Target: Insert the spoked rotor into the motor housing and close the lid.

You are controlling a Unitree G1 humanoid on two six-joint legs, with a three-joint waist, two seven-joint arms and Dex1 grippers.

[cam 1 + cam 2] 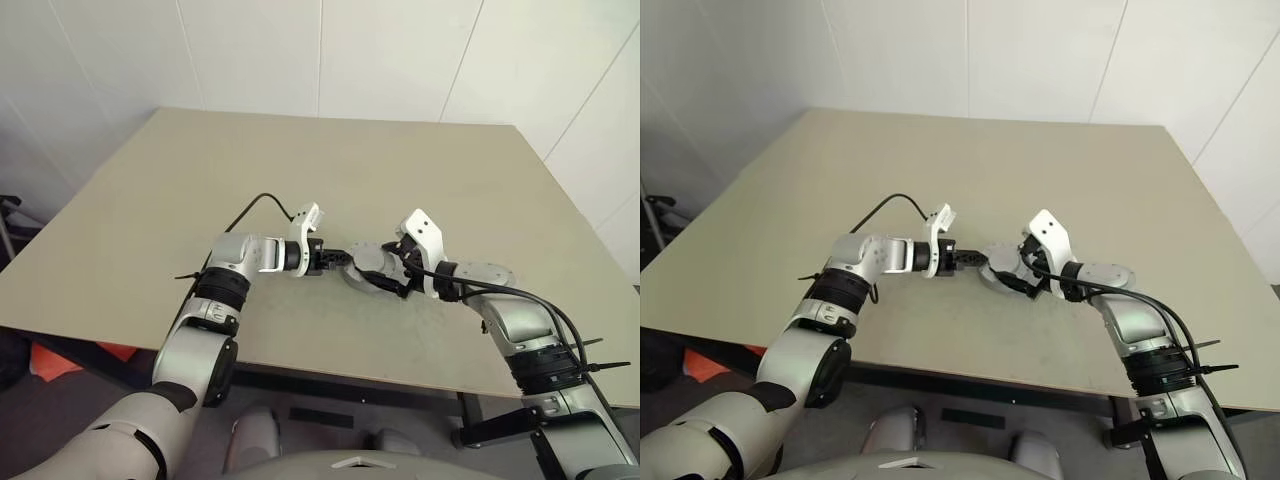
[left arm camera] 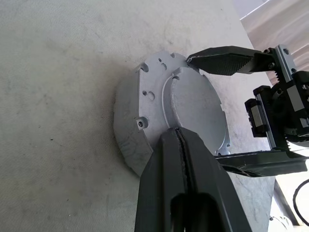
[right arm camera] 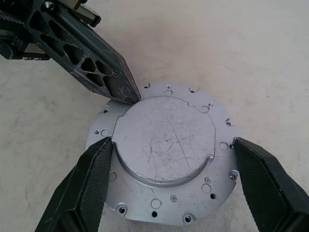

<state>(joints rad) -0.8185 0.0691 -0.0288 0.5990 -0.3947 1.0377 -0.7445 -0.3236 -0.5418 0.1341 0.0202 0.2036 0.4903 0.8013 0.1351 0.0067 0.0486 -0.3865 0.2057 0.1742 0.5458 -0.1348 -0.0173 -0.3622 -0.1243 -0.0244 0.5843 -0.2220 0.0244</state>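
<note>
Both grippers meet in the middle of the head-camera picture, low on the tan table [image 1: 180,200]. The left gripper [image 3: 130,94] has its two black fingers pressed tight together, and the pointed tip rests on the edge of the lid [image 3: 164,140]. The right gripper [image 3: 174,159] has its fingers spread wide, one on each side of the round part. One finger touches the lid's raised edge, and the other sits just beside the outer rim. The lid is a round grey metal disc with a raised, scratched plate in the middle and a flat ring around it full of small holes and screws. It sits on top of the motor housing [image 2: 126,140], which lies on the table between the two grippers. The left wrist view shows the smooth grey side wall of the housing under the lid. The right wrist view looks down on the top, so the scratches and holes show best there. From the head camera the part [image 1: 375,268] is small and half hidden by the fingers.
</note>
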